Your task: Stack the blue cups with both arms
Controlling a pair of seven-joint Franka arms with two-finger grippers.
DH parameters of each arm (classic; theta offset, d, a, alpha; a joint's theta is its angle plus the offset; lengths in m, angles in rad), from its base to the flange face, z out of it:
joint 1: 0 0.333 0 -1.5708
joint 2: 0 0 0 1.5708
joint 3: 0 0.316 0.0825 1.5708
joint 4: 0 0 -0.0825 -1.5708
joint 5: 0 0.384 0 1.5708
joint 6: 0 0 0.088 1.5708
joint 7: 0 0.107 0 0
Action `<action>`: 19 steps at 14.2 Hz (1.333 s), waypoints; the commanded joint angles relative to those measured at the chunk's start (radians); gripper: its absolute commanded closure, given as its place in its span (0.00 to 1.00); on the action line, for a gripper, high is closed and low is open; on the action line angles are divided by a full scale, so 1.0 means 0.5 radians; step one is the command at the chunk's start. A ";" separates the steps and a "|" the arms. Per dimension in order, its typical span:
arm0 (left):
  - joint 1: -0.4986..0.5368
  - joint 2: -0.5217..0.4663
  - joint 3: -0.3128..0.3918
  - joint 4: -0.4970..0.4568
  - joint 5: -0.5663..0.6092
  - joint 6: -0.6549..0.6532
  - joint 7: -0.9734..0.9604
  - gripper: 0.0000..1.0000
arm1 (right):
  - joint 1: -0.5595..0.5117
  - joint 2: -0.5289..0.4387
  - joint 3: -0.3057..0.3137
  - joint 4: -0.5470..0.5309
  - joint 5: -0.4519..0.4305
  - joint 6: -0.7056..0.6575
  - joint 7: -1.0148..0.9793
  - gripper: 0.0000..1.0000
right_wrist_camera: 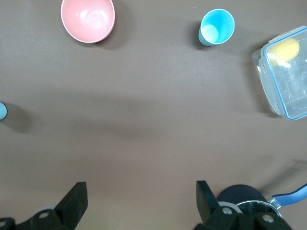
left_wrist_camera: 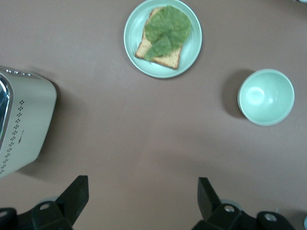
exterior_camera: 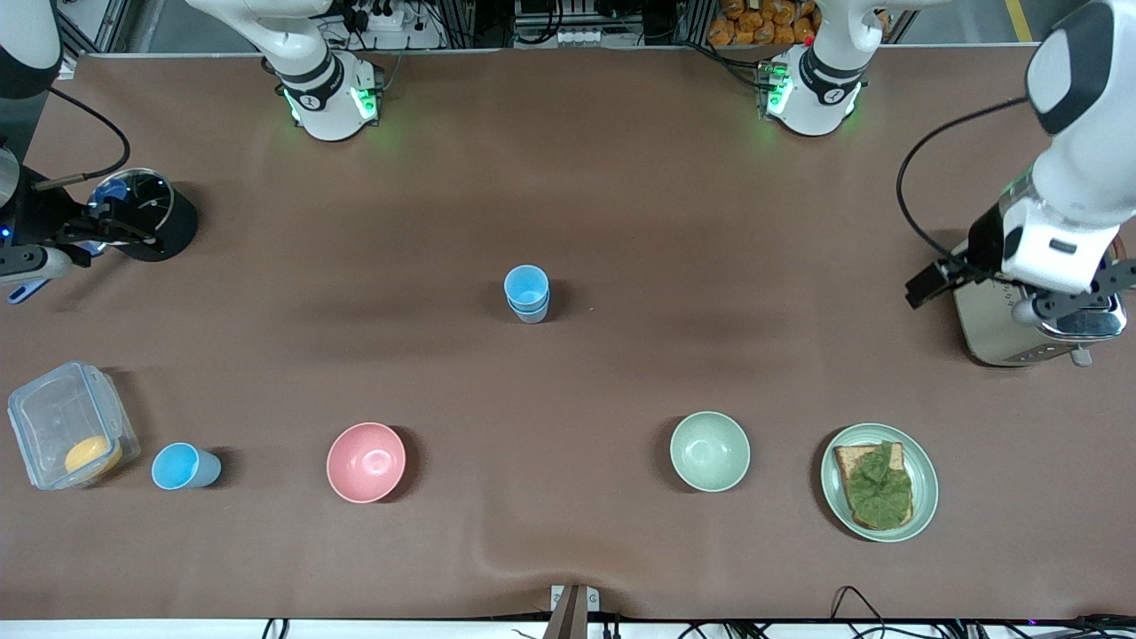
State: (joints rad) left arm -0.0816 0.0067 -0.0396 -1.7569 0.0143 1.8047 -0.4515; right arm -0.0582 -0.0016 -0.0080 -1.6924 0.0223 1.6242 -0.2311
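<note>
Two blue cups [exterior_camera: 527, 293] stand nested in the middle of the table, the brighter blue one inside the paler grey-blue one. Their edge shows in the right wrist view [right_wrist_camera: 2, 110]. Another bright blue cup [exterior_camera: 184, 466] stands upright toward the right arm's end, beside the clear container; it also shows in the right wrist view [right_wrist_camera: 217, 27]. My left gripper [exterior_camera: 1069, 309] [left_wrist_camera: 142, 184] is open and empty, up over the toaster at the left arm's end. My right gripper [exterior_camera: 44, 253] [right_wrist_camera: 141, 189] is open and empty, up beside the black pot at the right arm's end.
A pink bowl [exterior_camera: 366, 461] and a pale green bowl [exterior_camera: 709, 451] stand nearer the front camera than the stack. A green plate [exterior_camera: 923, 461] holds toast with lettuce. A toaster [exterior_camera: 994, 328], a black pot with a glass lid [exterior_camera: 146, 213] and a clear container [exterior_camera: 67, 426] stand at the table's ends.
</note>
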 commanded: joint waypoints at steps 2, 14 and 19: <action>0.013 -0.145 -0.001 -0.036 -0.053 -0.164 0.347 0.00 | 0.012 -0.024 -0.015 0.007 0.020 -0.027 -0.023 0.00; -0.066 -0.106 0.168 0.255 -0.056 -0.651 0.697 0.00 | 0.003 -0.024 -0.018 0.004 0.023 -0.033 -0.026 0.00; -0.079 -0.032 0.180 0.348 -0.050 -0.716 0.676 0.00 | 0.003 -0.021 -0.018 0.004 0.020 -0.027 -0.026 0.00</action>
State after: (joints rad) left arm -0.1142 -0.0266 0.0351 -1.6217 0.0018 1.4743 -0.1215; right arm -0.0583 -0.0016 -0.0109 -1.6924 0.0223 1.6218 -0.2311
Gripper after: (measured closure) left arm 0.000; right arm 0.000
